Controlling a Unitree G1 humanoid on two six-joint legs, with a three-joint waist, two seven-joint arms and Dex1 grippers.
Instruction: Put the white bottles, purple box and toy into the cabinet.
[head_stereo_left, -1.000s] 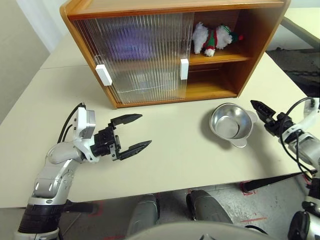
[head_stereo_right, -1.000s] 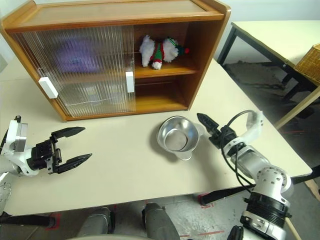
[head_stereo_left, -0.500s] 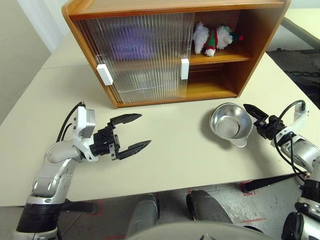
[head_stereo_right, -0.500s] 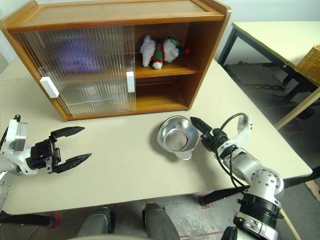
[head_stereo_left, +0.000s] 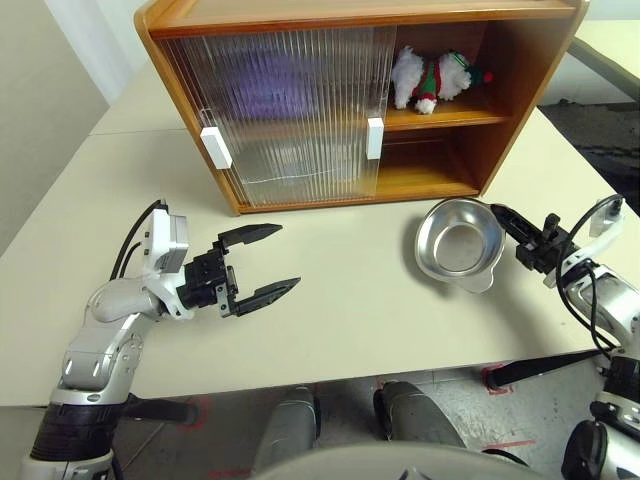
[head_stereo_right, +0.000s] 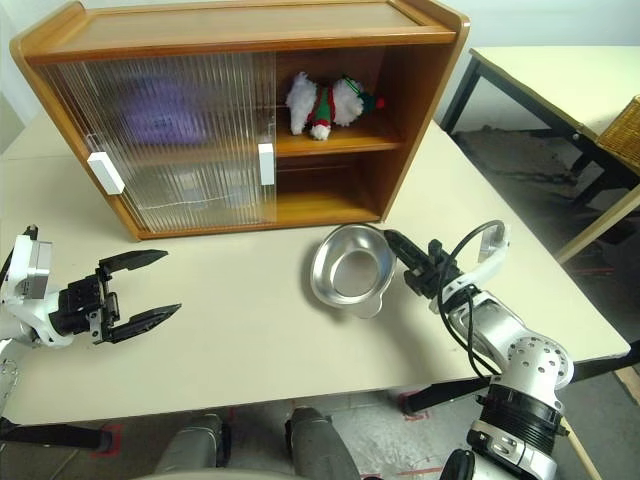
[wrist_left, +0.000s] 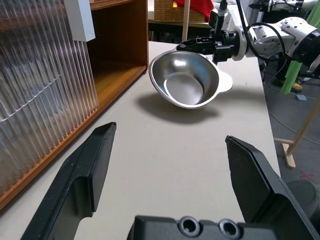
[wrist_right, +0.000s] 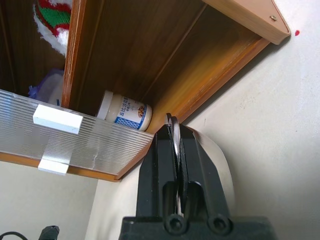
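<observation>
Since the earlier frames, the right gripper (head_stereo_left: 503, 218) is closing in from the 3 o'clock side on the steel bowl (head_stereo_left: 458, 244), and its jaws, previously apart, are now pinching the bowl's near rim, tipping the bowl off level. Left eye view: the left gripper (head_stereo_left: 262, 265) is hovering at 8 o'clock over the bare table (head_stereo_left: 370, 310), jaws spread wide and holding nothing; the cabinet (head_stereo_left: 520, 70) is standing at 12 o'clock with the toy (head_stereo_left: 432, 77) lying on its upper shelf in the open right bay. Right eye view: the purple box (head_stereo_right: 160, 105) is showing as a lavender blur behind the ribbed sliding doors (head_stereo_right: 180, 135), which are covering the left bay. Left wrist view: the bowl is appearing raised on one side above its shadow, with the right gripper's fingers (wrist_left: 197, 44) clamping its far rim. Right wrist view: the black fingers are pressing together on the thin metal edge, and one white bottle (wrist_right: 125, 112) is sitting on the lower shelf behind the door edge; the second bottle cannot be made out. As a judgement, the bowl is not yet stowed, so this grasp is a first step in loading the cabinet.
</observation>
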